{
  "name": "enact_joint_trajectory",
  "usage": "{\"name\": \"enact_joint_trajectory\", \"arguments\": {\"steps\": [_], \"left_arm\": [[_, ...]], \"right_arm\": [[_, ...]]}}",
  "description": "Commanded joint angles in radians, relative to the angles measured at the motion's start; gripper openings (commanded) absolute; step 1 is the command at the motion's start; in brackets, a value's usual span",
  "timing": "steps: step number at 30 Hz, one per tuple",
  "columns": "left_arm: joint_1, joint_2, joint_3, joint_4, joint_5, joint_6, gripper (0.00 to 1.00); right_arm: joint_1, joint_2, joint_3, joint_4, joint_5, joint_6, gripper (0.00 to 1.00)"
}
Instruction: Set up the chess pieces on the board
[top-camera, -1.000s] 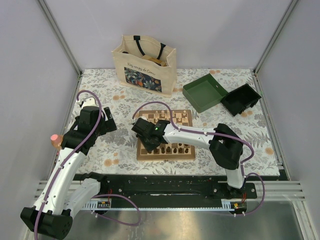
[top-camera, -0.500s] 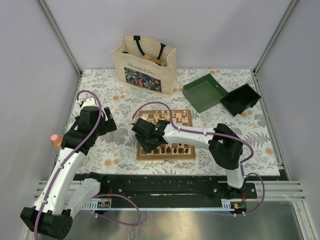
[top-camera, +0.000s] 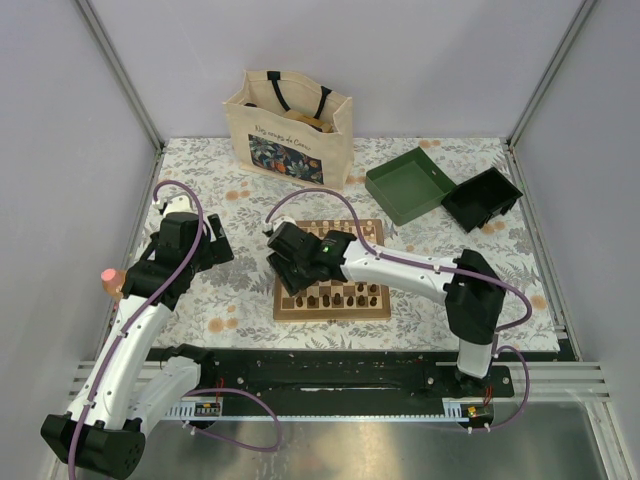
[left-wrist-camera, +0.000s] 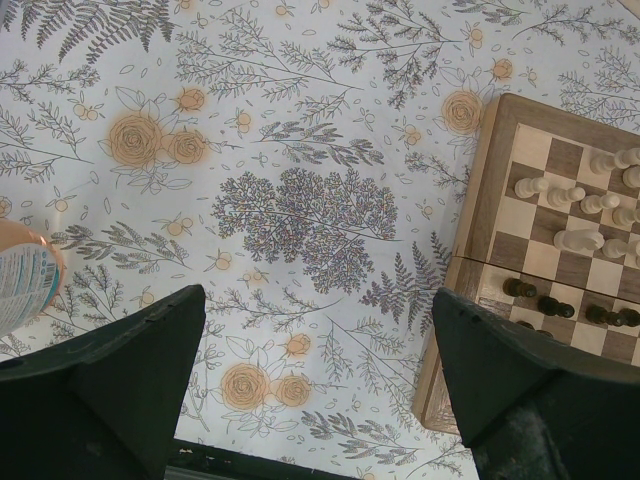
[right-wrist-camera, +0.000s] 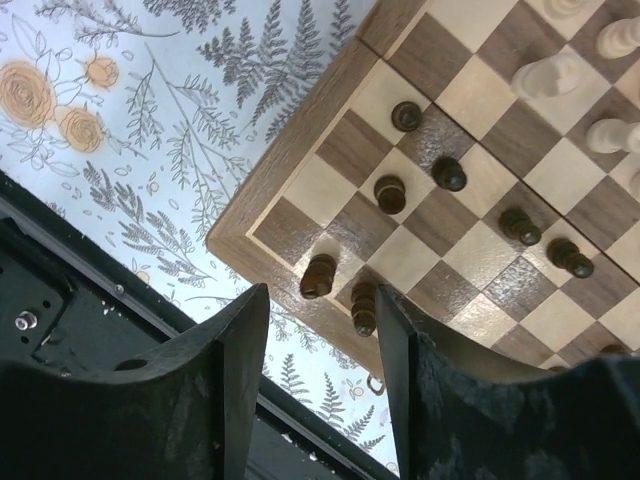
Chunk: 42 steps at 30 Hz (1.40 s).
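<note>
The board (top-camera: 330, 314) lies in the middle of the table, pale chess pieces (top-camera: 347, 236) on its far rows and dark ones (top-camera: 342, 297) on its near rows. My right gripper (top-camera: 291, 266) hangs over the board's near left corner. In the right wrist view it (right-wrist-camera: 320, 300) is open and holds nothing. Two dark pieces (right-wrist-camera: 318, 275) (right-wrist-camera: 363, 308) stand upright on the back row just below it, and dark pawns (right-wrist-camera: 390, 193) stand two and three rows further in. My left gripper (left-wrist-camera: 320, 300) is wide open over the flowered cloth, left of the board (left-wrist-camera: 478, 210).
A printed tote bag (top-camera: 290, 125) stands at the back. A green box (top-camera: 405, 185) and a black box (top-camera: 482, 198) lie at the back right. A bottle with a pink cap (top-camera: 108, 275) sits at the left wall, also seen as a bottle (left-wrist-camera: 25, 275) in the left wrist view.
The right gripper's jaws have opened and the gripper has lifted a little away from the board's near left corner, leaving the dark pieces standing. The left arm has not moved.
</note>
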<state>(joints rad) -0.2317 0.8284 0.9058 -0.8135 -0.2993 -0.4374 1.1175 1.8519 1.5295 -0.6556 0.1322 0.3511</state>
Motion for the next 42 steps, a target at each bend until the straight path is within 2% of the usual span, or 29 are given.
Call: {"name": "enact_joint_trajectory", "arguments": {"steps": [1,16,30,42], "left_arm": [[0.005,-0.011,-0.007,0.040,0.008,0.009,0.99],[0.005,-0.015,-0.008,0.043,0.014,0.009,0.99],[0.009,-0.014,-0.010,0.045,0.015,0.011,0.99],[0.014,-0.011,-0.008,0.043,0.019,0.009,0.99]], "right_arm": [[-0.036,-0.013,0.035,-0.002,0.038,-0.011,0.56],[-0.076,0.125,0.103,0.001,0.040,0.035,0.54],[-0.107,0.159,0.112,0.008,0.012,0.014,0.46],[-0.107,0.188,0.126,0.017,-0.016,0.012,0.45]]}}
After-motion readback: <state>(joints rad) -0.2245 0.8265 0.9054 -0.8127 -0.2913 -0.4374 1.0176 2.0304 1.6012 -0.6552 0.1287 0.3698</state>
